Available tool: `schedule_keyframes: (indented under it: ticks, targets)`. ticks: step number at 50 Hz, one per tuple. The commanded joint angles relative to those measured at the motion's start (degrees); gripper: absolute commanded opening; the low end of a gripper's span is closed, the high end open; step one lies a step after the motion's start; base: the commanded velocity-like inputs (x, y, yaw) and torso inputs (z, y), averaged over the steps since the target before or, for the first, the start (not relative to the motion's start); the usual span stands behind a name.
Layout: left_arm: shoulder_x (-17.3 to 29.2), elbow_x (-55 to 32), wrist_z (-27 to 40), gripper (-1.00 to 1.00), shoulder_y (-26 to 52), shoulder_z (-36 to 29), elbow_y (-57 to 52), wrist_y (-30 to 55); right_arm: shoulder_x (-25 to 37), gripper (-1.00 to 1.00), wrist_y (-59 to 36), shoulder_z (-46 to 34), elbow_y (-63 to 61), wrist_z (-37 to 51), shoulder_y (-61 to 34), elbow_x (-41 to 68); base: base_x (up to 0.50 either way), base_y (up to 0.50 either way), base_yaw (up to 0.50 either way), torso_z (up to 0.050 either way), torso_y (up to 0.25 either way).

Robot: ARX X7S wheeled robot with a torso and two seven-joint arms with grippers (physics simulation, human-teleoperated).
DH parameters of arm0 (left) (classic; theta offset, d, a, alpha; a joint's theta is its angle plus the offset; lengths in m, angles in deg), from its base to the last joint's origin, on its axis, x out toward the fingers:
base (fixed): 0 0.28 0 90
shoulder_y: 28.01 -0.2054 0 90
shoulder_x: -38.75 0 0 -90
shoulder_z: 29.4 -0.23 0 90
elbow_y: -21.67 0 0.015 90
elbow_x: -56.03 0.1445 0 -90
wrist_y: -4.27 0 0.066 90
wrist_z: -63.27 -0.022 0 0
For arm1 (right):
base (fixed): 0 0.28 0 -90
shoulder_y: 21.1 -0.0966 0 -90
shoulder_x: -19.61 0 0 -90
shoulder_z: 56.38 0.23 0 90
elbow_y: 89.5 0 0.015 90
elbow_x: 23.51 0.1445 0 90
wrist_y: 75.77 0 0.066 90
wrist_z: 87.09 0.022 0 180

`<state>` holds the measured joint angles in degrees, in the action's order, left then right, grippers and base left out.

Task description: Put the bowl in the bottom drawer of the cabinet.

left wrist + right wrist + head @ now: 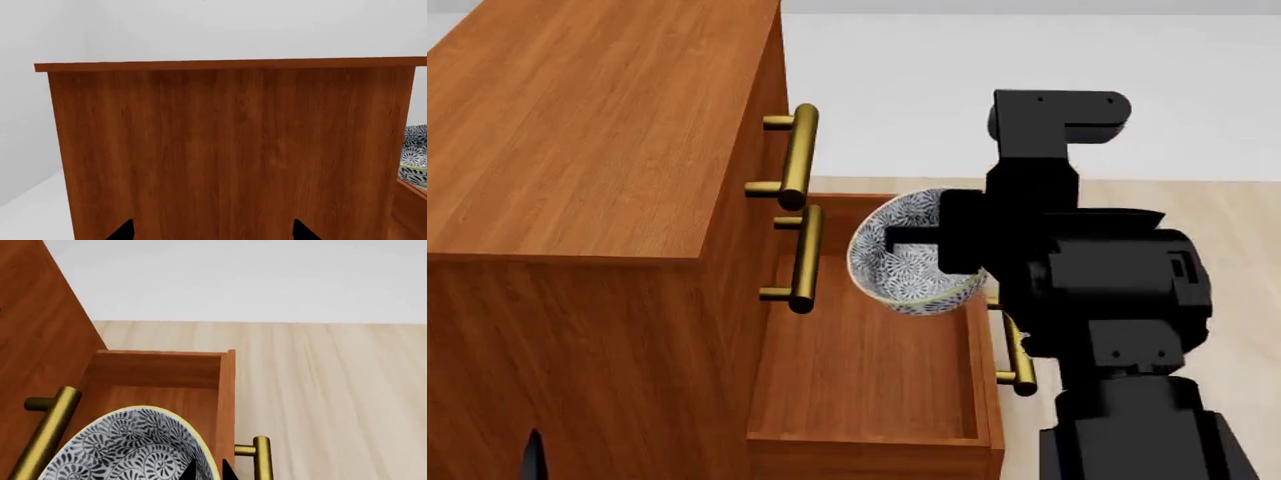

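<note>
— Reddish-brown wood grain covers the boxy cabinet [574,180]; what shows below it?

— Its bottom drawer [868,400], a shallow wooden box, stands pulled out, with a brass bar handle [1016,360] on its front. Two more brass bars [801,160] sit on the shut fronts above.

— Where is the bowl [908,255]?

— Over the open drawer, tilted, its hollow turned to the head camera. It is small, round and glazed, white with a dense blue-grey floral pattern and a pale rim. The right gripper [941,245], matte black, is clamped on its rim.

— And the left gripper [212,231]?

— Only two dark fingertips [123,231] show in its wrist view, set well apart before the cabinet's plain side panel, nothing between them.

— The floor [333,390]?

— Pale wood planks beside the drawer.
</note>
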<state>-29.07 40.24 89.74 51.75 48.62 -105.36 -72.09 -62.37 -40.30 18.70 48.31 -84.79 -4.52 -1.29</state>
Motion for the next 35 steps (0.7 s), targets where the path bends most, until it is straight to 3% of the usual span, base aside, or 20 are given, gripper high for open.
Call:
schedule_keyframes:
  ticks: [1,6,20,35]
  targets:
    - [0.41,-0.45,0.21,1.00,-0.35,0.43,-0.62,-0.17,-4.32,-1.00,10.16,-4.51,17.33,-3.37,-5.99,-4.07,0.00,0.00,0.00,0.000,0.000]
    - [0.52,-0.57,0.38,1.00,-0.30,0.57,-0.71,-0.11,-6.28,-1.00,15.48,-5.32,26.66,-5.13,-8.90,-5.14,0.00,0.00,0.00,0.000,0.000]
    - [0.78,-0.92,0.58,1.00,-0.40,0.77,-0.72,-0.30,-7.86,-1.00,15.68,-3.25,27.13,-5.34,-7.59,-9.35,0.00,0.00,0.00,0.000,0.001]
    - [0.89,-0.97,0.71,1.00,-0.45,0.65,-0.32,-0.68,-7.98,-1.00,16.33,-9.89,27.16,-3.67,-6.66,-2.19,0.00,0.00,0.00,0.000,0.000]
